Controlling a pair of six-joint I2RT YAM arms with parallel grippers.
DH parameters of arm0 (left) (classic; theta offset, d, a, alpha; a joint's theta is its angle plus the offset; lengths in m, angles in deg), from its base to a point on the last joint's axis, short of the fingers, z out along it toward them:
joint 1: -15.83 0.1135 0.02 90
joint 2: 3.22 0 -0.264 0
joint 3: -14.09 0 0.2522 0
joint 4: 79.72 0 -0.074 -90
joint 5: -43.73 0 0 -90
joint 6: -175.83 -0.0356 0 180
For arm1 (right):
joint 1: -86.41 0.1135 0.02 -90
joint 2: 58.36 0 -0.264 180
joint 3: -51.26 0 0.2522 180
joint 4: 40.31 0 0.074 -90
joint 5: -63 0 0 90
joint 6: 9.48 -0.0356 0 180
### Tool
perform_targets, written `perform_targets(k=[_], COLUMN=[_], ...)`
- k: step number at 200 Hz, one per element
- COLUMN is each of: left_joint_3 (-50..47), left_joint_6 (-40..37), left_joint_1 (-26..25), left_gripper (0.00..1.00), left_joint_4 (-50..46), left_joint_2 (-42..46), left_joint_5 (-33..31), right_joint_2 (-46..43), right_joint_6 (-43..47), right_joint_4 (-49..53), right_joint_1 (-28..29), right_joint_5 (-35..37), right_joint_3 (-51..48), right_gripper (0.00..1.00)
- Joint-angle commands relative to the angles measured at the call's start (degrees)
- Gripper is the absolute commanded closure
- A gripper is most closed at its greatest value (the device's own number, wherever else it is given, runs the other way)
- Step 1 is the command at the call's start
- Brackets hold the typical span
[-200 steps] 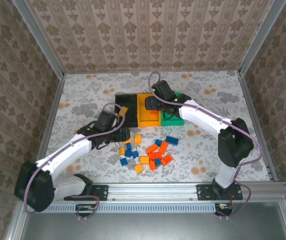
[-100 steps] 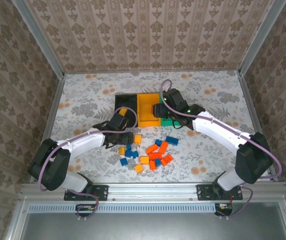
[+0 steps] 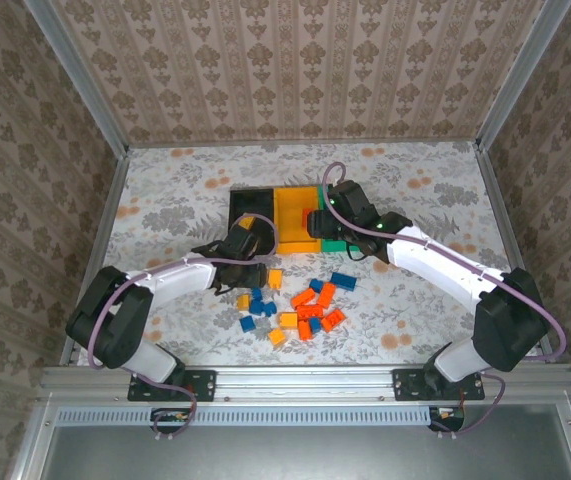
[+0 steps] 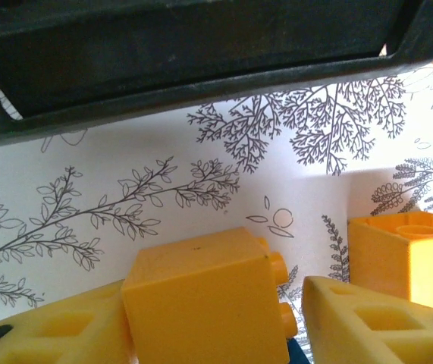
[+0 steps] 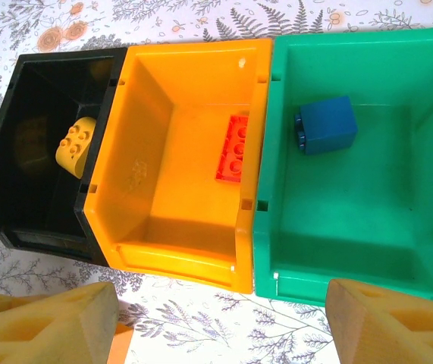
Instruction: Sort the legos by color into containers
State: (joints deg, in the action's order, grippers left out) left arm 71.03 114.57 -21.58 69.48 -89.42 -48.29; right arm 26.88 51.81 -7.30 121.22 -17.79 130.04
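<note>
Legos in yellow-orange, red-orange and blue lie mixed and loose on the flowered table, just in front of the three joined bins.

The left claw sits low at the left edge of that pile, near the front wall of the black bin. In the left wrist view one yellow-orange brick lies on the table between the claw's two fingers. Its studs point toward the right-hand finger. The left-hand finger touches the brick's side, and the studs come very close to the other finger. Whether the jaws already pinch the brick, I cannot tell. A second yellow-orange brick stands just beside the right-hand finger, outside the jaws.

The right claw hangs over the row of bins with its jaws spread wide and nothing between them. From its wrist camera the bins lie beyond the fingertips. The black bin holds a yellow brick. The yellow-orange bin holds a red-orange brick against its right wall. The green bin holds a blue brick.
</note>
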Motion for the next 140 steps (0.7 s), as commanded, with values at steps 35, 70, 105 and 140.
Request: perform_targets(k=[35, 70, 105, 140], left_joint_3=[0.16, 3.23, 10.83, 19.17], left_joint_6=[0.42, 0.42, -1.79, -2.69], left_joint_1=[-0.15, -0.28, 4.71, 9.31], left_gripper=[0.59, 0.58, 0.58, 0.59], left_joint_4=[-2.64, -8.59, -8.43, -4.04], left_joint_2=[4.32, 15.64, 13.41, 1.23], left_joint_5=[-0.13, -1.93, -1.17, 1.12], right_joint_2=[-1.00, -1.47, -1.65, -2.19], right_joint_6=[-0.82, -1.15, -1.79, -2.20], right_joint_4=[-1.66, -1.71, -1.75, -0.76], right_joint_1=[0.25, 0.26, 0.28, 0.26], right_joint_5=[0.68, -0.07, -0.62, -0.34], right_joint_3=[-0.41, -0.87, -2.12, -3.56], right_gripper=[0.26, 0.26, 0.26, 0.26])
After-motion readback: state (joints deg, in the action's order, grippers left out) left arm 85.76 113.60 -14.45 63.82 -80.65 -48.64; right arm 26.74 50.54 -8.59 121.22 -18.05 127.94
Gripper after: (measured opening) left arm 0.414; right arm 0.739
